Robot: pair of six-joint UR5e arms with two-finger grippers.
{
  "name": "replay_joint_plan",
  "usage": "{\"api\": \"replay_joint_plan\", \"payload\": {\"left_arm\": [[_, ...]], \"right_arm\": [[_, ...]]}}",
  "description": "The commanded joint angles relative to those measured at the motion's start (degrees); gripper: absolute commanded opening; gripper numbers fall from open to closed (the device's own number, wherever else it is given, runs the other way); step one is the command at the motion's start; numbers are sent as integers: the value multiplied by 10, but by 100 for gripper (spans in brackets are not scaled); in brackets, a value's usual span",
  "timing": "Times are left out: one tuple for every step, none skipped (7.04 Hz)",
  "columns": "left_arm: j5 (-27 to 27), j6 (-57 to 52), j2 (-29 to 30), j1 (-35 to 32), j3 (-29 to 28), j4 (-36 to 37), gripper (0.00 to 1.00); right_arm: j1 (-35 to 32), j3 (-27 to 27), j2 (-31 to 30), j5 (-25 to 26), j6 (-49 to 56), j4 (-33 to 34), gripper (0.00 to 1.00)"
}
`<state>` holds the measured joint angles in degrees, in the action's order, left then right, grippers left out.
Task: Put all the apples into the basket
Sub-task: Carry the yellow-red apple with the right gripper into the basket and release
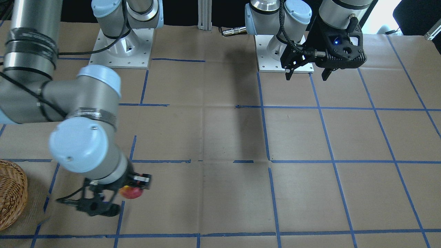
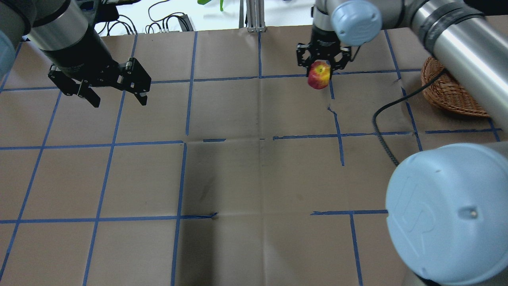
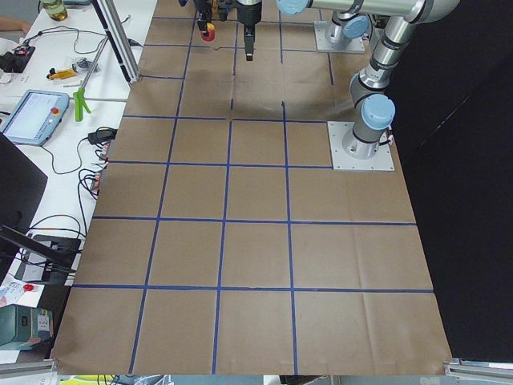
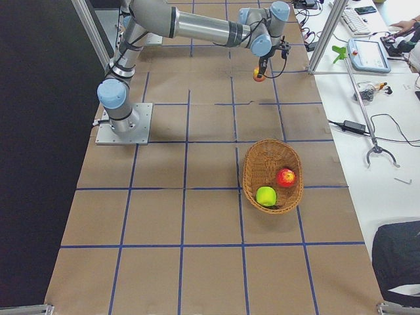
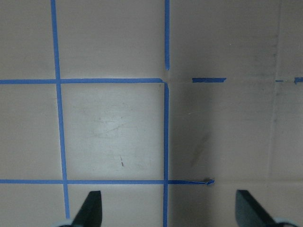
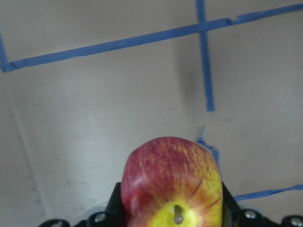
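Jaws of the right gripper (image 2: 322, 66) are closed on the red-and-yellow apple (image 2: 318, 77), held above the table (image 2: 238, 178) toward its far edge. Beside it, the left gripper (image 2: 119, 101) hangs wide open and empty. Near that far edge, the basket (image 4: 250, 164) holds the green apple (image 4: 266, 195) and the red apple (image 4: 285, 176).

2 apples (image 4: 285, 177) in the basket (image 4: 269, 157); 3rd apple (image 2: 318, 77) in right gripper (image 2: 320, 70), well apart.

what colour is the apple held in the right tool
The apple is red blushed with yellow; clearest in the right wrist-mounted view.
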<state>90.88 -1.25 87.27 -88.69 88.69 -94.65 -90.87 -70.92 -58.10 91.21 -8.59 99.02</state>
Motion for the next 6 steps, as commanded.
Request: {"api": "replay_joint_plan", "payload": {"left_arm": [[0, -2, -3, 0, 0, 0, 99], [0, -2, -2, 0, 0, 0, 99], [-1, -3, -3, 2, 0, 1, 99], [-1, -6, -3, 4, 0, 1, 99], [-2, -6, -3, 4, 0, 1, 99], [-3, -6, -1, 4, 0, 1, 99]], "right_arm": [[128, 12, -6, 62, 236, -6, 10], [179, 13, 0, 63, 341, 12, 9], [220, 10, 11, 62, 418, 55, 9], [259, 13, 27, 56, 469, 70, 9], [278, 9, 44, 55, 517, 113, 9], [294, -1, 60, 36, 530, 120, 10]]}}
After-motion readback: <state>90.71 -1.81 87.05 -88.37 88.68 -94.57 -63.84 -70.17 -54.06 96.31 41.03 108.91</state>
